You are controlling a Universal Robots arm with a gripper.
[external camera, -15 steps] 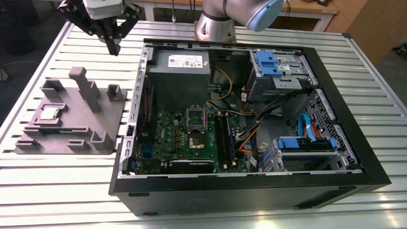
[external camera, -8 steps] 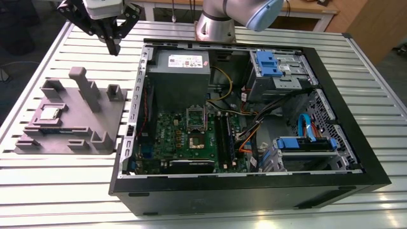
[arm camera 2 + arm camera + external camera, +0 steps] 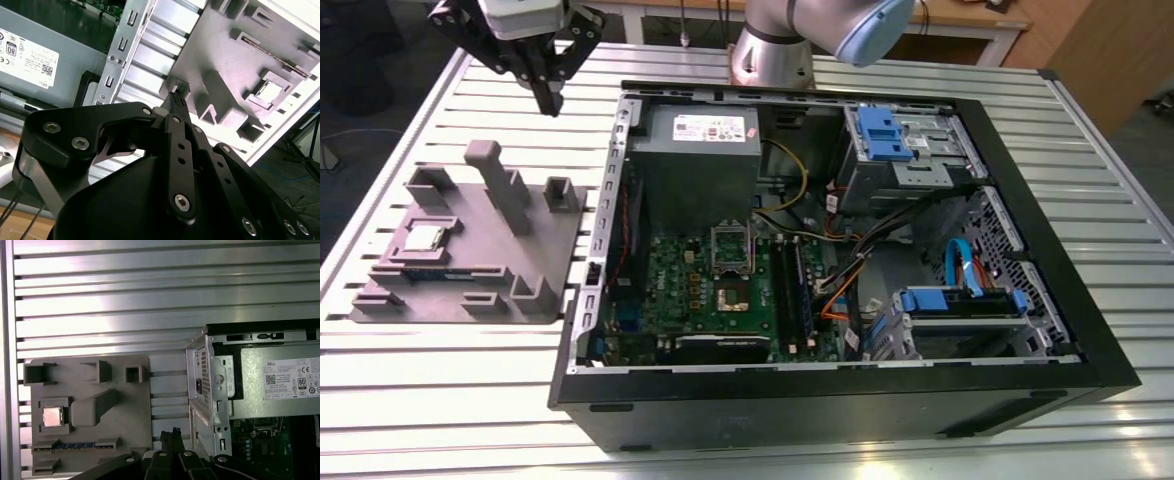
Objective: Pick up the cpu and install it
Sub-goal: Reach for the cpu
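- Gripper [image 3: 550,102] [image 3: 170,435] is hanging empty, fingers [image 3: 178,106] drawn together, over the table [image 3: 454,400] between fixture [image 3: 550,255] and computer case [image 3: 854,400].
- Cpu [image 3: 424,237] [image 3: 270,92] [image 3: 51,416] is lying in a recess near the fixture's edge farthest from the case.

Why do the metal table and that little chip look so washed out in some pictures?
First wrist view: glare runs in a bright band across the table, and the cpu shines pale. Second wrist view: the grey holder bleaches white at one edge; the pincer looks black. Exterior view: the computer case interior is shaded.
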